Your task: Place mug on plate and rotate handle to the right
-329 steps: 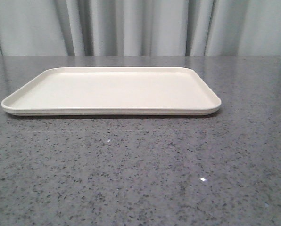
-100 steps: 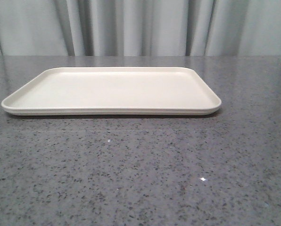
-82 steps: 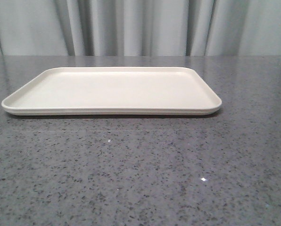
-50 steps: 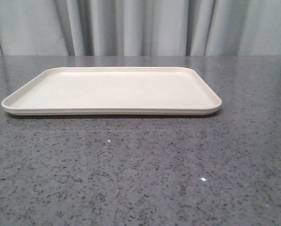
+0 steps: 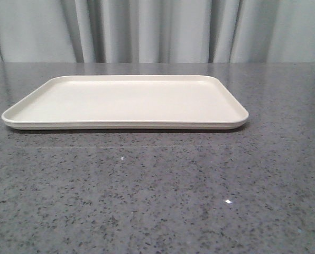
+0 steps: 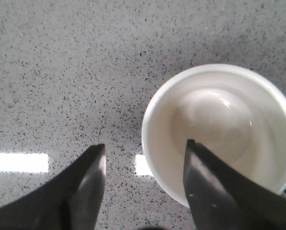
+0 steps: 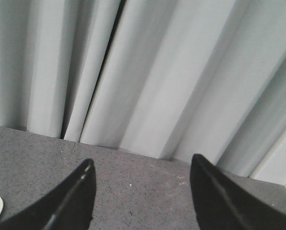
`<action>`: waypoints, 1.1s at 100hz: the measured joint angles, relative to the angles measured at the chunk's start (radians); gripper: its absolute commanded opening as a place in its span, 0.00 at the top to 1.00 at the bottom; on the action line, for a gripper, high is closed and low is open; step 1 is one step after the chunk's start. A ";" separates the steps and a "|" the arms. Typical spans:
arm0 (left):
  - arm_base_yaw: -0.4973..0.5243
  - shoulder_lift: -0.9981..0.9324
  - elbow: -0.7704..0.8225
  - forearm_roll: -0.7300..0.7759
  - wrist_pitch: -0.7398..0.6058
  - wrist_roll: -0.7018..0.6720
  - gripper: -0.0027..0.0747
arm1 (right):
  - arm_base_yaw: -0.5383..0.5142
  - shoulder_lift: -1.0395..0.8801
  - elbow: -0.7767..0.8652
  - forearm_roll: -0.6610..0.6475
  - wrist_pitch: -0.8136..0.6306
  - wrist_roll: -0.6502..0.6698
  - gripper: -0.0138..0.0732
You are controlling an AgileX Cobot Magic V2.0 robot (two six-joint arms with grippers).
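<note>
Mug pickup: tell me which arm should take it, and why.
Left. The left claw hangs open right over the mug, one finger over its rim and the other outside the wall. The right claw is open too, but faces the curtain with no mug near.

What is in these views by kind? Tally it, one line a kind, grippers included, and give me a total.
mug: 1
plate: 1
grippers: 2, the left gripper and the right gripper
Total: 4
</note>
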 measured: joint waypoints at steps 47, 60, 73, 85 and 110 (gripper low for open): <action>0.000 0.103 0.019 0.004 -0.050 0.000 0.49 | 0.000 0.000 0.000 0.002 0.015 0.000 0.33; 0.000 0.132 0.021 0.006 -0.055 0.000 0.49 | 0.000 0.000 0.000 0.002 0.016 0.000 0.33; 0.000 0.151 0.021 0.004 -0.055 0.000 0.49 | 0.000 0.000 0.000 0.002 0.016 0.000 0.33; 0.000 0.159 0.021 0.000 -0.057 0.000 0.49 | 0.000 0.000 0.000 0.002 0.020 0.000 0.33; 0.000 0.168 0.037 -0.002 -0.063 0.000 0.49 | 0.000 0.000 0.000 0.002 0.027 0.000 0.33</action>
